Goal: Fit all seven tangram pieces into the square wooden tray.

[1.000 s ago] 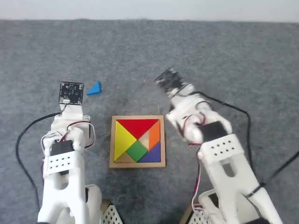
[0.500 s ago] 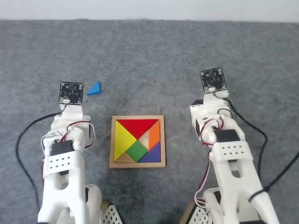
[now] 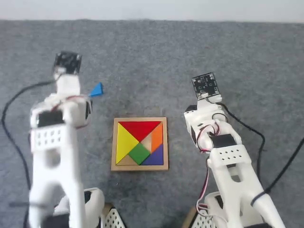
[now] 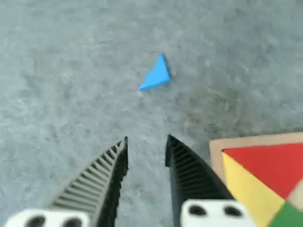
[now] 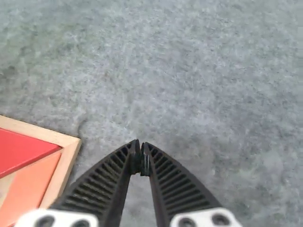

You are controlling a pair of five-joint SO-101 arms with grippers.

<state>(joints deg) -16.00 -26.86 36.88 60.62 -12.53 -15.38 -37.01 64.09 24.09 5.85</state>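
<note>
Near the surface's (image 3: 156,61) middle, the tray (image 3: 114,142) holds red, yellow, green, orange and purple pieces (image 3: 140,129), a blue triangle (image 3: 96,90) lies outside toward the far left corner, left end effector (image 4: 147,138) apart, right end effector (image 5: 140,143) together.

High view: fixed above, looking steeply down over the whole grey counter (image 3: 156,52), with both arms' bases at the near edge.
Left wrist view: sits behind the left tool (image 4: 147,138), low and close, facing forward over the counter.
Right wrist view: sits behind the right tool (image 5: 140,142), equally close, angled down.
Shared: the tray (image 3: 114,142) appears in all three views; the blue triangle (image 3: 96,90) appears in the high and left wrist views.
</note>
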